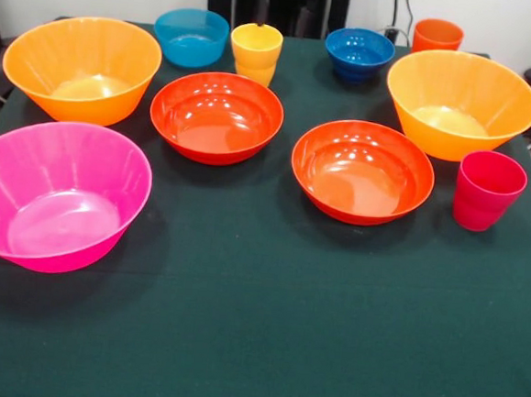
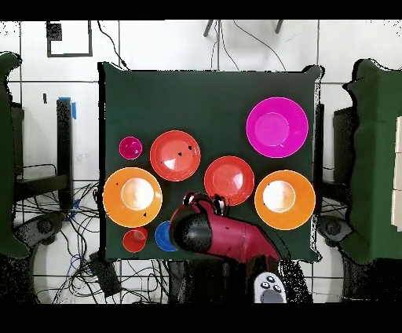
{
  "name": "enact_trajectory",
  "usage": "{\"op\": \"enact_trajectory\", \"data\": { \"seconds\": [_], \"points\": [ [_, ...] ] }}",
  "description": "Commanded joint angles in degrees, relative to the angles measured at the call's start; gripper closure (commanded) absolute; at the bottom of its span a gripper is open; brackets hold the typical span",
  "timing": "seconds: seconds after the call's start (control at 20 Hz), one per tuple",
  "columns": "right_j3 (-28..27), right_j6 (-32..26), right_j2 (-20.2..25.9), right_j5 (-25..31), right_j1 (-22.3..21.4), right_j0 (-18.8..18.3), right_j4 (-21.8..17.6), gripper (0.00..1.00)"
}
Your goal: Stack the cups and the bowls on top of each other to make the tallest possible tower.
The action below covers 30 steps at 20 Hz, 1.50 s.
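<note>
The gripper hangs right over the yellow cup; it is open.

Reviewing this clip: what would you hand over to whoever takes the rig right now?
Hand just above the yellow cup; open.
Nothing stacked; all stand apart: orange cup, red-pink cup, light blue bowl, dark blue bowl, pink bowl, first orange bowl beside it, second orange bowl by the red-pink cup, first red-orange bowl by the yellow cup, second red-orange bowl mid-table.
Left: the whole tower.
</note>
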Motion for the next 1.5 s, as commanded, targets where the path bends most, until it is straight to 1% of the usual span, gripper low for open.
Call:
{"op": "enact_trajectory", "data": {
  "seconds": [0.05, 0.2, 0.4, 0.6, 0.8, 1.0, 1.2, 1.4, 1.5],
  "points": [
    [6.2, 2.0, 7.0, 1.5, -1.2, -2.7, -5.8, 0.0],
    [6.7, 2.6, 5.8, 0.4, -0.3, -3.2, -7.5, 0.0],
    [8.4, 4.0, 4.4, -0.8, -0.5, -3.6, -9.1, 0.0],
    [8.7, 4.3, 2.9, -0.7, -0.2, -3.8, -10.6, 0.0],
    [8.2, 3.9, 2.8, -1.0, 1.2, -5.9, -12.3, 0.0],
    [8.1, 3.9, 3.1, -3.1, 3.3, -8.4, -14.3, 0.0],
    [8.2, 3.7, 3.4, -3.1, 3.4, -10.6, -16.2, 0.0],
    [8.1, 3.2, 4.2, -4.1, 4.5, -14.1, -18.7, 0.0],
    [7.7, 3.2, 4.5, -4.6, 5.3, -15.2, -19.7, 0.0]
  ]
}}
